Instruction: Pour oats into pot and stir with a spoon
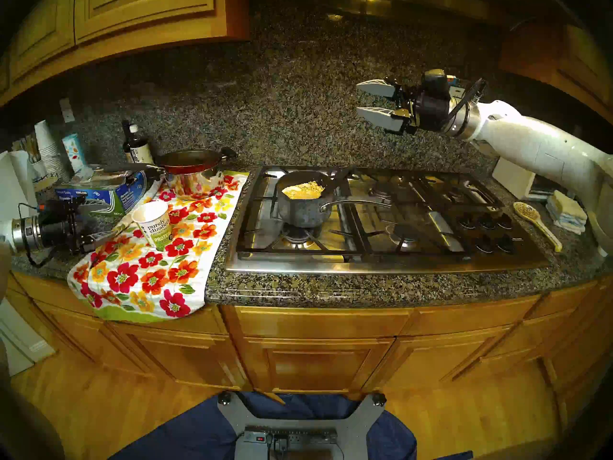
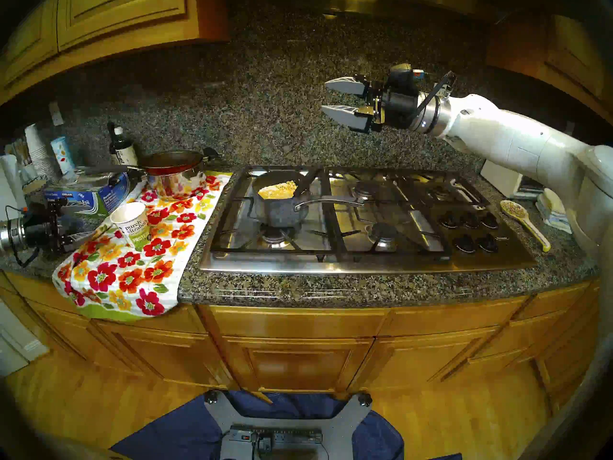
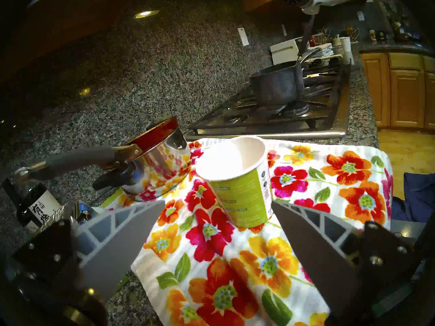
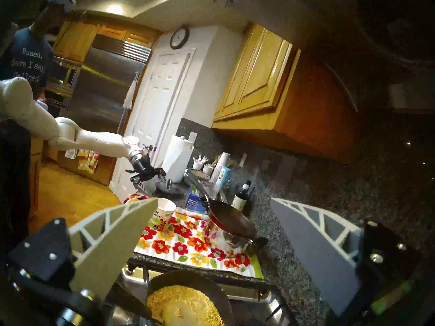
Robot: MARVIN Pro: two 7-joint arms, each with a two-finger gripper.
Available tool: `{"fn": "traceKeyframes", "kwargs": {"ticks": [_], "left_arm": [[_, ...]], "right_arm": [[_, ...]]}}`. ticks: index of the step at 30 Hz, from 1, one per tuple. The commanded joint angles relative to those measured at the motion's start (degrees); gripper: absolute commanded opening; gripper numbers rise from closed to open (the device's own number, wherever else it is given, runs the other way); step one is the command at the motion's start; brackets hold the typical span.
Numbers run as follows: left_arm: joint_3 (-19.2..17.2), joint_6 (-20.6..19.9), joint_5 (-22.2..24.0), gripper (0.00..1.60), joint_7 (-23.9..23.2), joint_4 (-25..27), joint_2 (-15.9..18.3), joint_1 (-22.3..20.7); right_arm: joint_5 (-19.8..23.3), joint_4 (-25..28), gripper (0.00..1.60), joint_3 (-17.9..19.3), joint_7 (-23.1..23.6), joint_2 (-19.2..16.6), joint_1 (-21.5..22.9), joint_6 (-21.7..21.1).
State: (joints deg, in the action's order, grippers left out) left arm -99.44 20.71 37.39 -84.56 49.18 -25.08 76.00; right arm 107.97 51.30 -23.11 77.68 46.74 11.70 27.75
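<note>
**Oats in the pot, spoon propped on its rim, both grippers empty**

The pot stands on the front left burner of the stove, its long silver handle reaching right across the grate. The oats lie inside it as a yellow grainy mass; the right wrist view shows a paler round patch in their middle. The spoon leans in the pot, bowl end down among the oats, dark handle slanting up and back over the right rim.

Left of the stove a flowered towel covers the counter and hangs over its front edge. On the towel stands a white paper cup, upright, printed "purely elizabeth" above a green band reading "PROTEIN". Behind the cup, at the towel's back edge, a red pan sits on top of a shiny steel pot. Further left of the stove lies a blue foil box marked "Kirkland", and behind it a dark bottle.

The left gripper hovers just left of the cup, jaws spread wide, holding nothing. The right gripper hangs high above the stove's back, pointing left, jaws likewise spread and empty.

Right of the stove a speckled spoon with a yellow tip lies on the counter.
</note>
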Motion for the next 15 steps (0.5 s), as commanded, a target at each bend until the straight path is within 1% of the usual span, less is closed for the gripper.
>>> {"fn": "traceKeyframes", "kwargs": {"ticks": [1,3,5,6,7,8,15], "left_arm": [[-1.0,0.0,1.2,1.60,-0.4,0.4,1.2,-1.4],[-1.0,0.0,1.2,1.60,-0.4,0.4,1.2,-1.4],[-1.0,0.1,1.3,1.60,-0.4,0.4,1.2,-1.4],[-1.0,0.1,1.3,1.60,-0.4,0.4,1.2,-1.4],[-1.0,0.1,1.3,1.60,-0.4,0.4,1.2,-1.4],[-1.0,0.0,1.2,1.60,-0.4,0.4,1.2,-1.4],[-0.9,0.1,1.3,1.60,-0.4,0.3,1.2,-1.5]], "right_arm": [[3.4,-1.7,1.60,3.4,5.8,2.2,-0.5,-0.1],[3.8,-1.6,1.60,3.9,5.6,2.6,-0.8,0.2],[2.9,-1.7,1.60,3.8,4.4,3.2,-0.8,1.4],[1.8,-1.7,1.60,3.4,1.3,3.7,-0.6,2.8],[0.9,-2.1,1.60,3.0,0.0,4.2,-0.5,3.8],[-0.9,-2.6,1.60,2.0,-2.5,4.9,0.1,5.0],[-2.6,-1.9,1.60,1.6,-4.8,4.8,0.3,6.5]]}}
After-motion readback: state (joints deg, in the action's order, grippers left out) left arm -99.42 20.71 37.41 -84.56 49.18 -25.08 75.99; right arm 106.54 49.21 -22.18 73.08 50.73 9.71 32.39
